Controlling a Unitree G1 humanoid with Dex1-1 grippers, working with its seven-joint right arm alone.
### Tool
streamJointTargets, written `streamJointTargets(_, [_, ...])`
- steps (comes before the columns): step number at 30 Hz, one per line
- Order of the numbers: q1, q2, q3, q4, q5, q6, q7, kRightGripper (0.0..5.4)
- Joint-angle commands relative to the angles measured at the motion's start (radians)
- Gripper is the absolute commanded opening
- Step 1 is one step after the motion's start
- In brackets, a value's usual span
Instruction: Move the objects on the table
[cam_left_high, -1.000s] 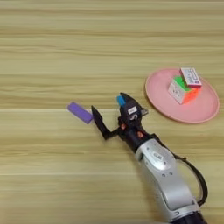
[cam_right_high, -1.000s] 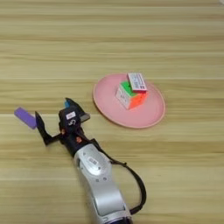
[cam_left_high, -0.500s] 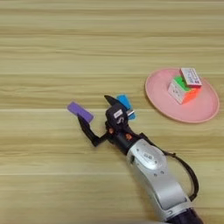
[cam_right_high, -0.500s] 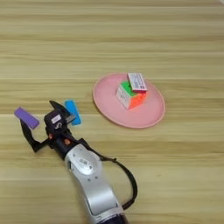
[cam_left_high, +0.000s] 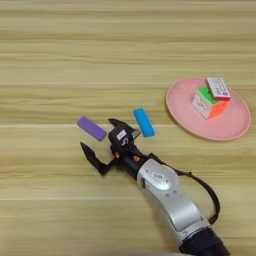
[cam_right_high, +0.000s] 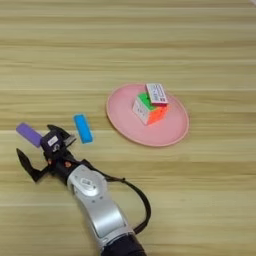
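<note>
Fingers (cam_left_high: 102, 147) spread wide, empty, just near of purple bar (cam_left_high: 92, 128) on table (cam_left_high: 60, 60). Blue bar (cam_left_high: 144, 122) immediately right; white box (cam_left_high: 217, 88) atop cube (cam_left_high: 209, 102) on pink plate (cam_left_high: 235, 125). Advance far-left, straddle purple bar squarely, avoid nudging blue bar, then close.

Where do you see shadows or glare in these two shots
Left eye view: the table is lit evenly, with no glare; a faint soft shadow lies under the right gripper and beside the blue bar. Right eye view: the same soft light, the pink plate showing no bright glare spot; the purple bar casts hardly any shadow.
</note>
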Motion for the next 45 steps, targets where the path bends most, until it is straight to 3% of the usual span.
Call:
streamJointTargets(1, [-0.073, 0.033, -0.022, -0.002, 0.037, -0.026, 0.012, 5.38])
streamJointTargets(11, [-0.113, 0.059, -0.053, 0.078, 0.076, -0.021, 0.044, 5.38])
streamJointTargets(23, [-0.137, 0.061, -0.054, 0.134, 0.039, -0.029, 0.023, 5.38])
streamJointTargets(43, [-0.166, 0.066, -0.068, 0.281, 0.035, -0.080, 0.018, 5.38])
streamJointTargets(45, [-0.163, 0.064, -0.066, 0.285, 0.033, -0.083, 0.020, 5.10])
